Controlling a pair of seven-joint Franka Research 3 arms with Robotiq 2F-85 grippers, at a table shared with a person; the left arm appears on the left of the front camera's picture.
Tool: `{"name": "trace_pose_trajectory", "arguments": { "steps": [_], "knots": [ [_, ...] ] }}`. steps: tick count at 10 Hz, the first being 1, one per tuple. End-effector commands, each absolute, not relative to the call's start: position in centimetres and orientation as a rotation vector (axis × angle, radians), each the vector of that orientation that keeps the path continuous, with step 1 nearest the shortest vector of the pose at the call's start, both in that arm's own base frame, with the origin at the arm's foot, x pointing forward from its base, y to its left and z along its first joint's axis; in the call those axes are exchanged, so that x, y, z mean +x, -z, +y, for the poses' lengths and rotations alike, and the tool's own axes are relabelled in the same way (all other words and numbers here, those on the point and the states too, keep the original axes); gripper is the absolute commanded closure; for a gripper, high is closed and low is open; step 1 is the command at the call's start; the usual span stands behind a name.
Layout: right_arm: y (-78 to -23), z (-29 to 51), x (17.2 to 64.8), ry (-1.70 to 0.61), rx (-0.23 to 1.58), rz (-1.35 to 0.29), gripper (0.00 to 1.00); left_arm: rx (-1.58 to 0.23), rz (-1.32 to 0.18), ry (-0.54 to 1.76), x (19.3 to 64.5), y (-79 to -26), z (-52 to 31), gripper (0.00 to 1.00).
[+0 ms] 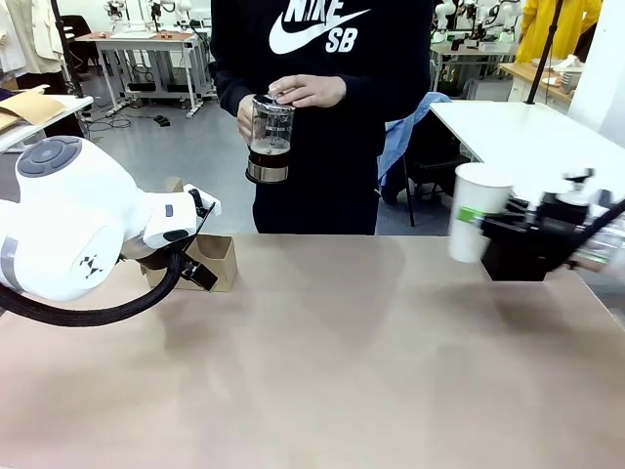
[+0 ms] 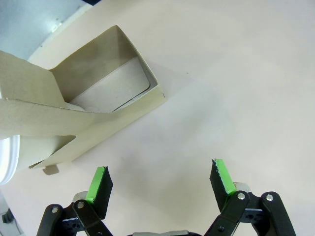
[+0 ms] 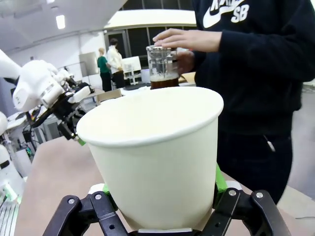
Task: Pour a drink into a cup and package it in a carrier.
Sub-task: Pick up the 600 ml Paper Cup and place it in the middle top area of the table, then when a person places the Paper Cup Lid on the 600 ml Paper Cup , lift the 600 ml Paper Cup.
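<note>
The cup (image 3: 152,132), clamped in the right gripper (image 3: 162,189) at lower frame, is to be held upright, seemingly empty; the left gripper (image 2: 160,179) is spread wide, holding nothing.

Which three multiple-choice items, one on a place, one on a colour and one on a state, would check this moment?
1. Where is the carrier? A. on the floor B. lifted in the air C. on the table near the left gripper
2. What colour is the cup? A. brown B. white C. black
3. How is the right gripper? A. open and empty B. shut on the cup C. shut on the carrier
Answers: C, the left wrist view shows it resting on the tabletop just beyond that open gripper; B, its wall is plain white; B, it clamps the cup's sides.
</note>
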State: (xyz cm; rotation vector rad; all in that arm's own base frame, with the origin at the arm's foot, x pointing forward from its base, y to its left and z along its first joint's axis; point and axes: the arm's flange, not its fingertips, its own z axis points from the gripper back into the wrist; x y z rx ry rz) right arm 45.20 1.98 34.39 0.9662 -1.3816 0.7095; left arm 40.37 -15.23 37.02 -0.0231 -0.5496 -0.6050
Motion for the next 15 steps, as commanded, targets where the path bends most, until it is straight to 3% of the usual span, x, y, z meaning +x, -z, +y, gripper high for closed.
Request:
{"name": "trace_pose_trajectory", "arguments": {
  "steps": [1,7,8,9,10,15],
  "knots": [
    [-33.6,7.9,48.3,-0.712,0.905,-1.393,0.20,-0.025,-0.550,0.604,40.4,-37.0,-15.2,0.00],
    [-28.5,15.3,54.3,-0.648,0.860,-1.483,0.20,-0.025,-0.550,0.604,40.4,-37.0,-15.2,0.00],
    [-28.0,15.3,54.4,-0.648,0.874,-1.480,0.20,-0.025,-0.550,0.604,40.4,-37.0,-15.2,0.00],
    [-28.0,15.1,54.3,-0.678,1.014,-1.401,0.20,-0.025,-0.550,0.604,40.4,-37.0,-15.2,0.00],
    [-27.9,14.8,54.2,-0.652,0.900,-1.446,0.20,-0.025,-0.550,0.604,40.4,-37.0,-15.2,0.00],
    [-27.9,14.8,54.2,-0.652,0.900,-1.446,0.20,-0.025,-0.550,0.604,40.4,-37.0,-15.2,0.00]
  ]
}}
